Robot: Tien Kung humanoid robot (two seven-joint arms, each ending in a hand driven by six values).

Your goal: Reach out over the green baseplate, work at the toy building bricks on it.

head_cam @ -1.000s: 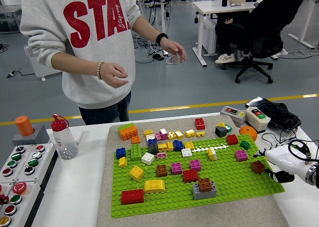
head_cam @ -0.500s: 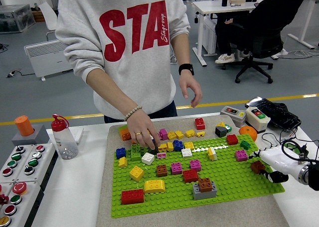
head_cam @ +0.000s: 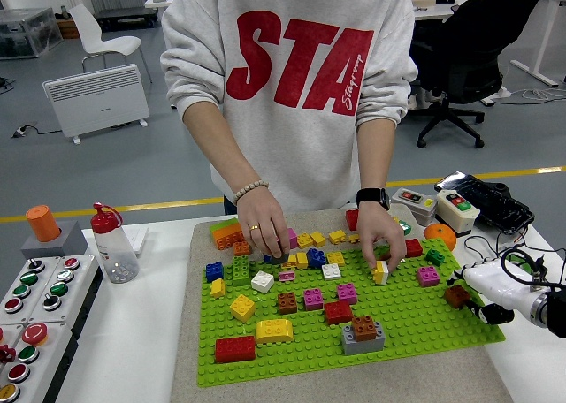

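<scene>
The green baseplate (head_cam: 416, 328) lies in the middle of the table with several coloured bricks on it. At its right edge my right hand (head_cam: 485, 295) reaches in, white fingers loosely spread and holding nothing, the tips just beside a brown brick (head_cam: 457, 295). A person at the far side has both hands on the plate. One hand (head_cam: 265, 233) rests on the bricks at the far middle. The other hand (head_cam: 380, 237) pinches a white and yellow brick (head_cam: 378, 273). My left arm is out of view.
A red-capped bottle (head_cam: 113, 244) and a button panel (head_cam: 35, 306) stand at the left. An orange (head_cam: 439, 235), two switch boxes (head_cam: 455, 210) and black cables (head_cam: 522, 262) crowd the right side. A grey brick with a brown top (head_cam: 363, 334) sits near the front.
The person has stepped right and leaned in. Their second hand has come down onto the white and yellow brick. My right hand has hardly moved.
</scene>
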